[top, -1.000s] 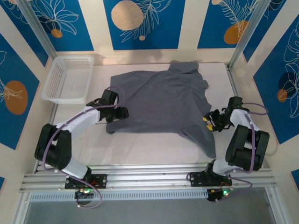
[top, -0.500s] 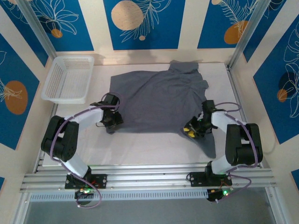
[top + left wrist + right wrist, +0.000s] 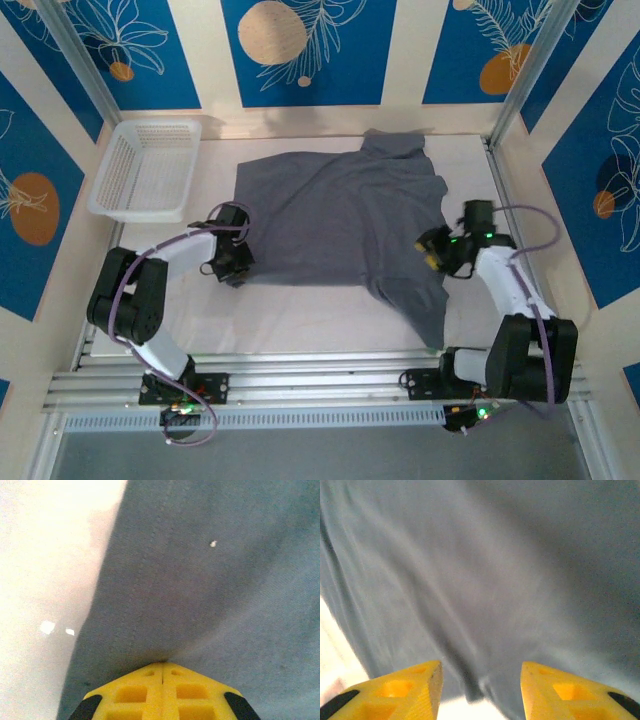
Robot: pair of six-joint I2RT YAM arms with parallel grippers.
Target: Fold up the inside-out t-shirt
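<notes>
Your left gripper (image 3: 232,262) has just pinched shut on the hem of the inside-out t-shirt (image 3: 340,215), cloth spread flat ahead of its tips. Your right gripper (image 3: 437,258) has pulled back rightward, jaws apart and holding nothing, shirt edge just ahead. Regrasp needed; fold not started.

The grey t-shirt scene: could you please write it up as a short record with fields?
shirt: grey t-shirt, spread on the table, one part trailing toward the near right
left fingers: shut, pinching the shirt near its left edge
right fingers: open, over the shirt's right side
basket: white basket, far left, apart from the shirt
fold: not yet done
</notes>
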